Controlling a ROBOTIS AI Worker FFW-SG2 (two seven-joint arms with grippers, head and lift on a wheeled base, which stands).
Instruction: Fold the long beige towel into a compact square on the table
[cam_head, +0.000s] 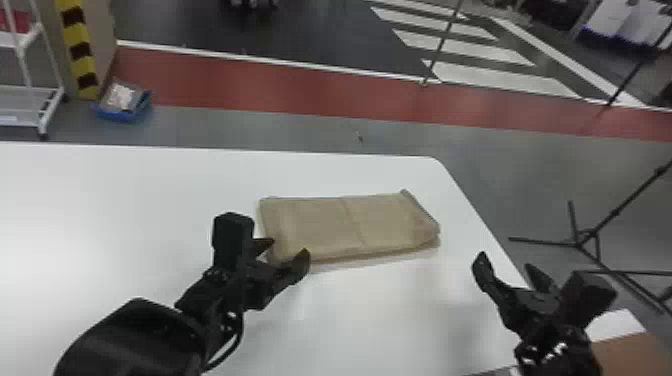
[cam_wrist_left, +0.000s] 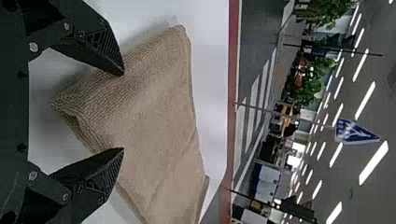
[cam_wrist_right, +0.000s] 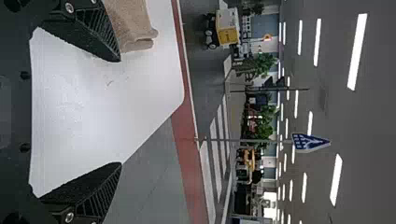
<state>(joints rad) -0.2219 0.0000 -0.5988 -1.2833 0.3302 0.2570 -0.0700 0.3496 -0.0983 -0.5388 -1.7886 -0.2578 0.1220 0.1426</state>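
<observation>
Sitting folded in a flat rectangle, the beige towel (cam_head: 320, 225) is on the white table (cam_head: 125, 200), near the far right corner. Left gripper (cam_head: 291, 246) is at the towel's left end, fingers wide apart and not gripping anything, can't tell if they touch the cloth tbh. Right gripper (cam_head: 505, 261) is by the table's right edge, apart from the towel, also spread wide with nothing in it
</observation>
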